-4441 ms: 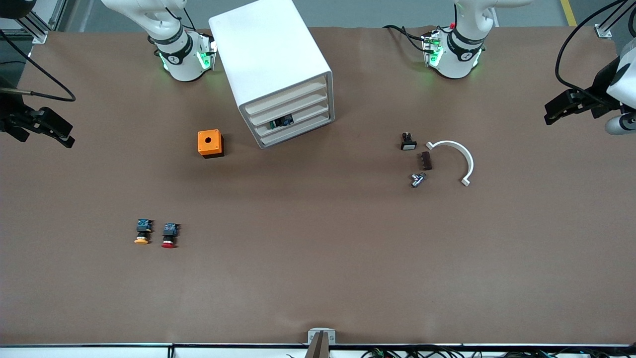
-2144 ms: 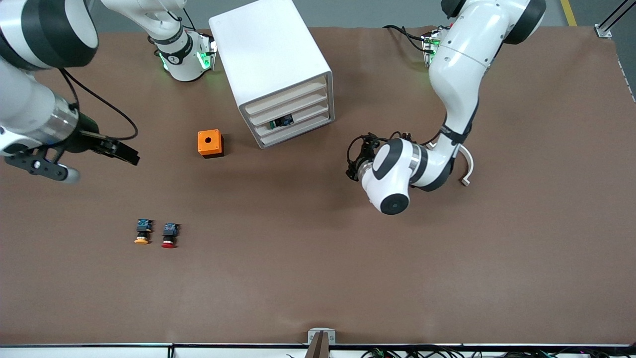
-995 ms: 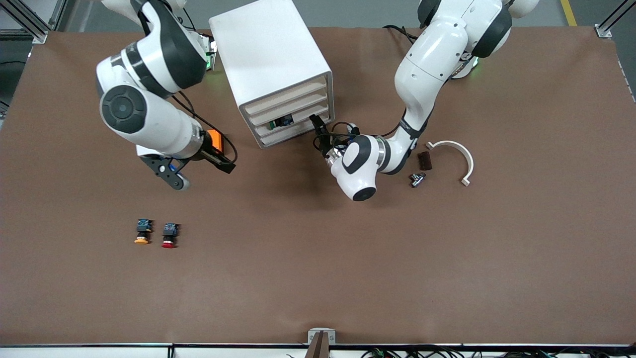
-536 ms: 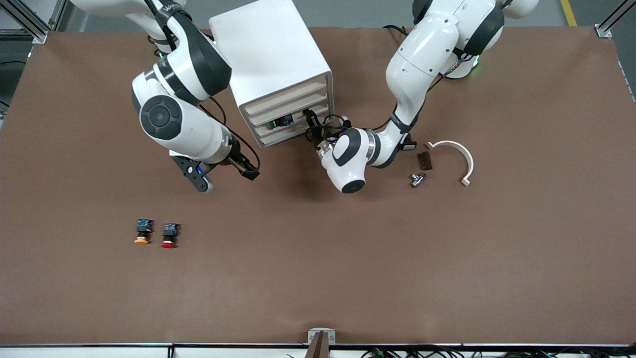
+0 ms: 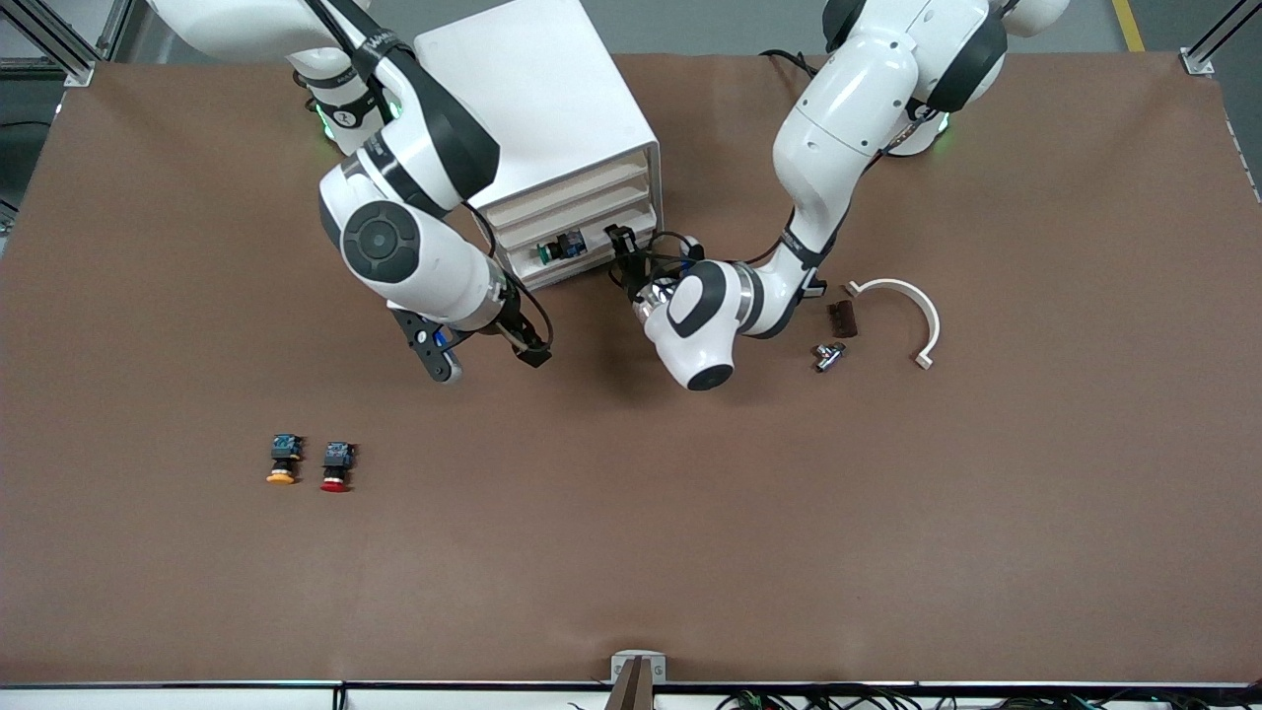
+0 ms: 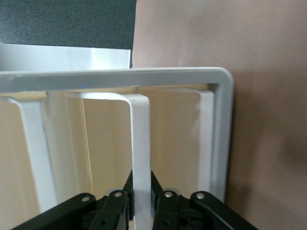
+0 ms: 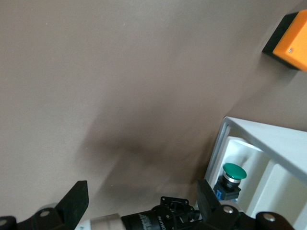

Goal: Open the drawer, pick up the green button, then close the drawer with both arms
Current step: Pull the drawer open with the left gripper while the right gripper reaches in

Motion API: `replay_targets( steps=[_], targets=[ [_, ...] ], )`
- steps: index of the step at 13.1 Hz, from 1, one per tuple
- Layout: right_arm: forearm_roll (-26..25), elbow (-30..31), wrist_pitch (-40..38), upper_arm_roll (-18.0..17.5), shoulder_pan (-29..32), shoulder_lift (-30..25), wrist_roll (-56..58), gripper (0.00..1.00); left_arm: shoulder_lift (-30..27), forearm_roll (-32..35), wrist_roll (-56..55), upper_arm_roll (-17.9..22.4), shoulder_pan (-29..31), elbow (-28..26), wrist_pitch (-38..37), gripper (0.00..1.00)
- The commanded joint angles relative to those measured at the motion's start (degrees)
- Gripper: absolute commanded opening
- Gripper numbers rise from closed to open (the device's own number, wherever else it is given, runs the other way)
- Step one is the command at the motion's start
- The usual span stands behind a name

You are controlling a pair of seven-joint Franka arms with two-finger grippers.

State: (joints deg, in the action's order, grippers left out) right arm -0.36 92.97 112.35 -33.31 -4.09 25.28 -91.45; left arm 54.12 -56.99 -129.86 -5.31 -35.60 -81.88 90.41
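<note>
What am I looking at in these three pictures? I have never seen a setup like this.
Two white robot arms work at a brown table, each ending in a two-finger gripper. The wide picture looks down from across the table; the other two come from cameras on the arms' wrists. The left gripper is shut on the front edge of the drawer in the white cabinet, which stands slightly pulled out. The green button lies inside it. The right gripper hovers open over the table in front of the cabinet, holding nothing. Also on the table: an orange box, a yellow-capped button, a red-capped button and a white curved piece.
</note>
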Motion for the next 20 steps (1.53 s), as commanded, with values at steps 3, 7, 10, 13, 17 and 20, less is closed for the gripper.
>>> replay_targets(
  steps=[3, 7, 10, 13, 17, 20],
  targets=[
    [-1.7, 2.3, 4.3, -0.7, -2.2, 0.6, -3.1, 1.00, 0.8, 0.7, 5.6, 2.9, 3.6, 4.3, 0.7, 0.03],
    [-1.8, 6.8, 10.3, -0.6, -3.9, 0.6, -6.1, 1.00, 1.1, 0.9, 10.2, 5.0, 3.7, 4.2, 0.7, 0.39],
    [-2.5, 13.0, 15.5, -0.4, -5.1, -0.2, -7.6, 1.00, 0.0, 4.2, 10.2, 6.1, 3.8, 4.3, 0.4, 0.90],
    [-2.5, 18.1, 21.7, -0.5, -6.9, -1.8, -10.2, 1.00, -1.8, 6.4, 10.2, 8.9, 4.0, 6.5, -4.2, 0.99],
    [-2.6, 20.5, 23.7, -0.5, -7.6, -2.0, -10.3, 1.00, -5.9, 6.9, 11.2, 15.4, 5.0, 9.4, -10.2, 0.99],
    [-2.7, 23.0, 26.5, -0.5, -8.1, -2.3, -10.3, 1.00, -9.0, 6.9, 14.8, 15.6, 9.8, 10.3, -10.2, 0.99]
  ],
)
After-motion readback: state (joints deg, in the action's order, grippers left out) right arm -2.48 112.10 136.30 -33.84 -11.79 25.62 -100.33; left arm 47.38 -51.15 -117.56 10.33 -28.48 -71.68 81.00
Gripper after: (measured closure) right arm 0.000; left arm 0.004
